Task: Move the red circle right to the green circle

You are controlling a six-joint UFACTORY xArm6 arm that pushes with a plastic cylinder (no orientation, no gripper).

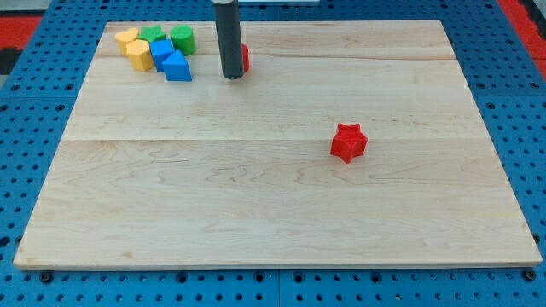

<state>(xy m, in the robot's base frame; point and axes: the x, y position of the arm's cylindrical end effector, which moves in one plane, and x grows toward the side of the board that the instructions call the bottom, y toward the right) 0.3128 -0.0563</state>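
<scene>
The tip point(232, 77) sits tight against the red circle point(245, 58), which peeks out on its right; the green circle point(182, 39) lies leftward. No jaws, nothing held.

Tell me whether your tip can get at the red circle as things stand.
Probably yes. My tip sits directly in front of the red circle, hiding most of it; no other block appears between them, though contact can't be confirmed.
</scene>
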